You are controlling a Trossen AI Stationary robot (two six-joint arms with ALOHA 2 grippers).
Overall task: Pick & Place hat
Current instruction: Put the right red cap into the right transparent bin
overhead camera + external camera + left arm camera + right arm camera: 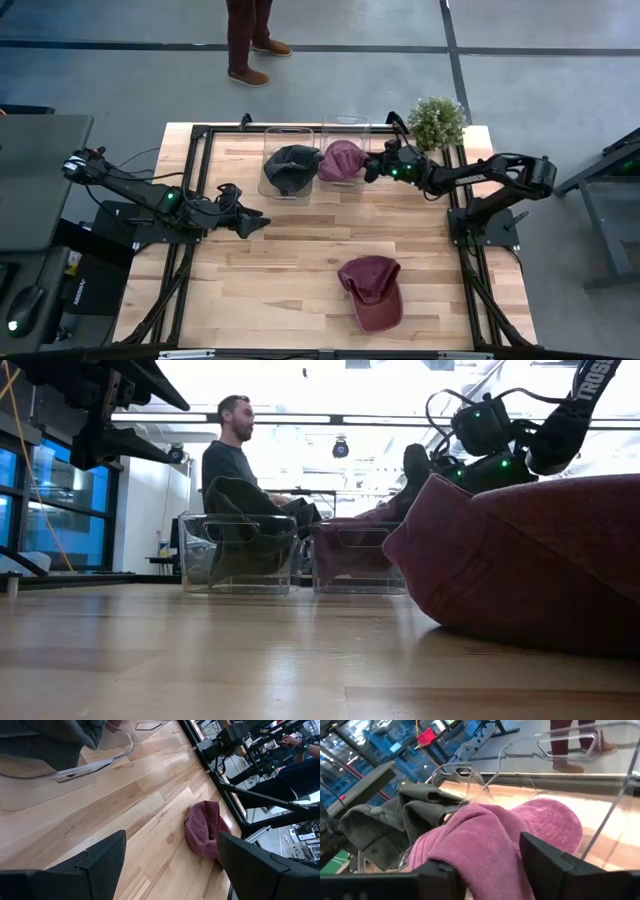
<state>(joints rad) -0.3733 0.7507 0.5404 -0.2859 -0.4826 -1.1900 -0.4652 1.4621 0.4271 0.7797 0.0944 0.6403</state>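
Right gripper (370, 167) sits at the far side of the table, at the right edge of the right-hand clear bin (343, 152), with its fingers (555, 865) spread and the pink hat (341, 160) lying between them. From the right wrist view the pink fabric fills the gap between the two dark fingers, but whether they press on it cannot be told. This hat is draped over the near rim of its bin, partly inside and partly spilling toward the table. Just to its left stands a second clear bin (285, 165) holding a dark grey hat (291, 167), which also hangs over the rim; the two bins stand side by side, touching or nearly so. A small potted plant (437, 121) stands at the far right corner of the table, just behind the right arm.

Left gripper (257, 223) hovers well above the wooden table (290, 270), to the left of centre, near the grey hat's bin but apart from it. Its fingers (100, 860) are wide apart with nothing between them, only bare wood and part of the maroon hat showing beyond.

Another maroon hat (372, 291) lies on the table at the near side, right of centre, well apart from both grippers and from the bins. In the low view it bulks large in the foreground, resting flat on the wood.

Beyond the far edge of the table a person (250, 40) stands on the floor, and the same person (235, 460) shows behind the bins in the low view.
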